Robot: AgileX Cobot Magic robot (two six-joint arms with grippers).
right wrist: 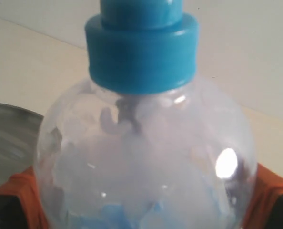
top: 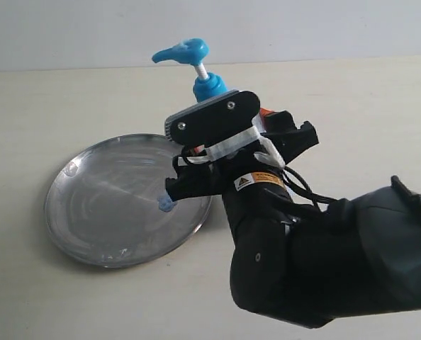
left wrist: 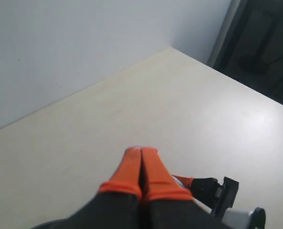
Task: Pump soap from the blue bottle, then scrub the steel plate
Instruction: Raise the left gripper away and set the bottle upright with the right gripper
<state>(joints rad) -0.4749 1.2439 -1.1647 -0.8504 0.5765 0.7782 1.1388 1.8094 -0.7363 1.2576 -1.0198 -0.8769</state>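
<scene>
**A:** Where's the blue bottle (top: 210, 88) relative to the right tool (right wrist: 144, 200)?

**B:** Between its jaws. They stand wide, with the orange pads (right wrist: 17, 195) flush on both sides of the clear wall. I read that as a grip on the body, below the collar. Long axis is near upright, and the base is hidden behind the arm.

**A:** Pump head (top: 186, 51)?

**B:** Straight above the tool, stem up, spout aimed over the steel plate (top: 90, 205). Any press has to come from the top, along the bottle's axis.

**A:** Left tool (left wrist: 141, 155)?

**B:** Tips pressed together, nothing in it. Its camera sees mostly bare counter (left wrist: 132, 105) and wall, so it isn't over the bottle. It's out of the exterior view.

**A:** Soap (top: 166, 205)?

**B:** Small pale-blue blob on the plate, a little off centre on the bottle side, right at the tip of the right tool's lower finger. Can't tell if it touches the finger. Pumping looks done and scrubbing hasn't started. More soap shows low in the bottle.

**A:** Nearer arm for the scrub?

**B:** Right arm, since it sits at the plate's edge. But it's occupied with the bottle, and I see no sponge or brush.

**A:** Surfaces?

**B:** Plate is round and shallow with a low rim, streaky reflective steel. It's likely slick with soap and may slide on the smooth matte counter. Bottle is thin clear plastic with a rounded shoulder and a hard glossy collar, and it could dent under squeeze.
</scene>
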